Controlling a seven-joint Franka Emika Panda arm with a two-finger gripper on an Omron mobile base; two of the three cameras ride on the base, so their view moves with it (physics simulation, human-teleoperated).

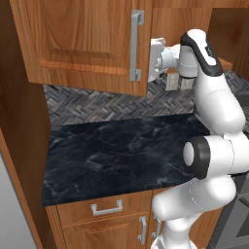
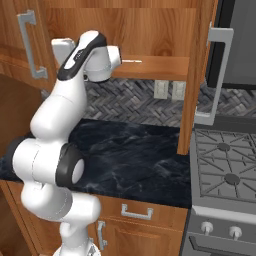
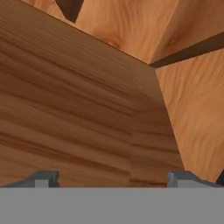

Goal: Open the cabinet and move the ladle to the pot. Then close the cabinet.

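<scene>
- Your gripper point(image 3: 112, 177) stands with its fingers wide apart, nothing between them, facing bare wood inside the cabinet point(image 2: 150, 30).
- The cabinet is open: one door point(image 2: 200, 75) swung out near the stove point(image 2: 225, 170), the other door point(image 1: 87, 39) over the counter's point(image 1: 121, 146) left end.
- A thin pale object point(image 2: 131, 61) lies at the cabinet floor's front edge, possibly the ladle; too small to tell.

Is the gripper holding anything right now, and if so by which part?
Nothing is held: the gripper is open, with bare wood of the cabinet between its fingertips.
</scene>
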